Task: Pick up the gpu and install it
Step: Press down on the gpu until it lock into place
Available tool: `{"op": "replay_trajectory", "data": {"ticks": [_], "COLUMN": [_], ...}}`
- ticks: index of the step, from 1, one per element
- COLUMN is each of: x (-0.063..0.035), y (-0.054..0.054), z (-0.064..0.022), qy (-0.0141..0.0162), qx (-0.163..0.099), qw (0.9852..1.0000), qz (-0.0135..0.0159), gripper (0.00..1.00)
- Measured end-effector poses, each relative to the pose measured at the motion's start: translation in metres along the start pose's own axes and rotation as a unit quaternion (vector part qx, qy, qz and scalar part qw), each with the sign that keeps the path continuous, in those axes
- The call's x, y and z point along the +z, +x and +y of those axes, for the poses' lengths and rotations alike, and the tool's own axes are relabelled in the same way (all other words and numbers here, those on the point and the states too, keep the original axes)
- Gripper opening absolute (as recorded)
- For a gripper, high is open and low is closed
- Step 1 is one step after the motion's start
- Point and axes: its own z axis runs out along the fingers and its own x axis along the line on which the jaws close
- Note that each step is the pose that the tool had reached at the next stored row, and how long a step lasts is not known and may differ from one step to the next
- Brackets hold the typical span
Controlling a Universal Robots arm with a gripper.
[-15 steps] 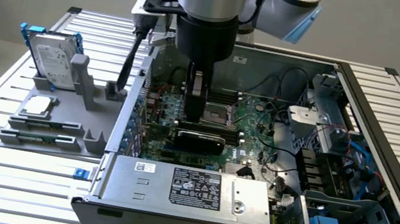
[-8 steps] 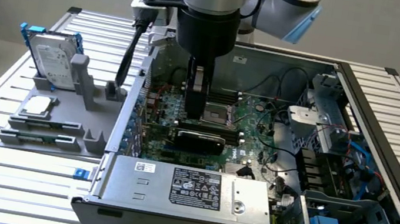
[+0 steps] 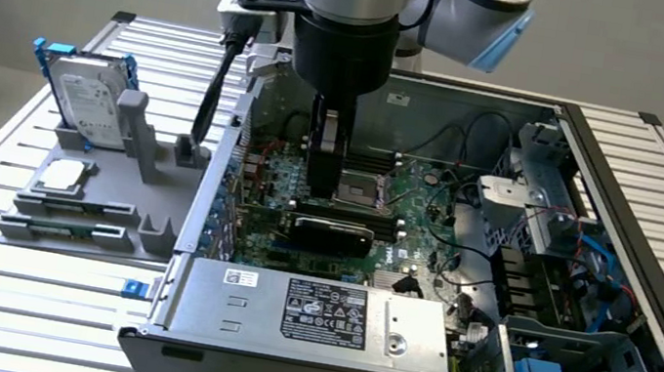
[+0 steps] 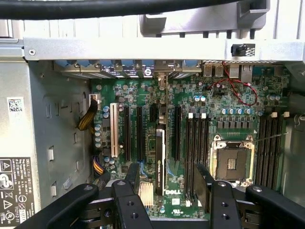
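Observation:
The gpu stands on edge in a slot of the green motherboard inside the open computer case, its black cooler facing the case's near side. In the wrist view the gpu shows as a thin upright card with a black cooler, between slots. My gripper hangs straight over it inside the case. It is open: the black fingers stand well apart on either side of the card's line, and nothing sits between them.
The silver power supply fills the case's near side. A drive cage with cables takes the exterior view's right. The CPU socket lies beside the memory slots. Outside the case, a grey fixture holds a hard drive.

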Motion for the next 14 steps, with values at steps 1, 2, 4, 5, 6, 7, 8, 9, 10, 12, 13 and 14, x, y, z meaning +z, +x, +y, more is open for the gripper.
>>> {"op": "replay_trajectory", "data": {"ticks": [1,2,4,5,6,7,8,9,10,12,13,14], "x": [0.0000,0.0000,0.0000,0.0000,0.0000,0.0000,0.0000,0.0000,0.0000,0.0000,0.0000,0.0000], "y": [0.0000,0.0000,0.0000,0.0000,0.0000,0.0000,0.0000,0.0000,0.0000,0.0000,0.0000,0.0000], "z": [0.0000,0.0000,0.0000,0.0000,0.0000,0.0000,0.0000,0.0000,0.0000,0.0000,0.0000,0.0000], "qy": [0.0000,0.0000,0.0000,0.0000,0.0000,0.0000,0.0000,0.0000,0.0000,0.0000,0.0000,0.0000], "qx": [0.000,0.000,0.000,0.000,0.000,0.000,0.000,0.000,0.000,0.000,0.000,0.000], "qw": [1.0000,1.0000,1.0000,1.0000,1.0000,1.0000,1.0000,1.0000,1.0000,1.0000,1.0000,1.0000], "qz": [0.0000,0.0000,0.0000,0.0000,0.0000,0.0000,0.0000,0.0000,0.0000,0.0000,0.0000,0.0000], "gripper": [0.58,0.58,0.58,0.58,0.58,0.58,0.58,0.58,0.58,0.58,0.58,0.58]}}
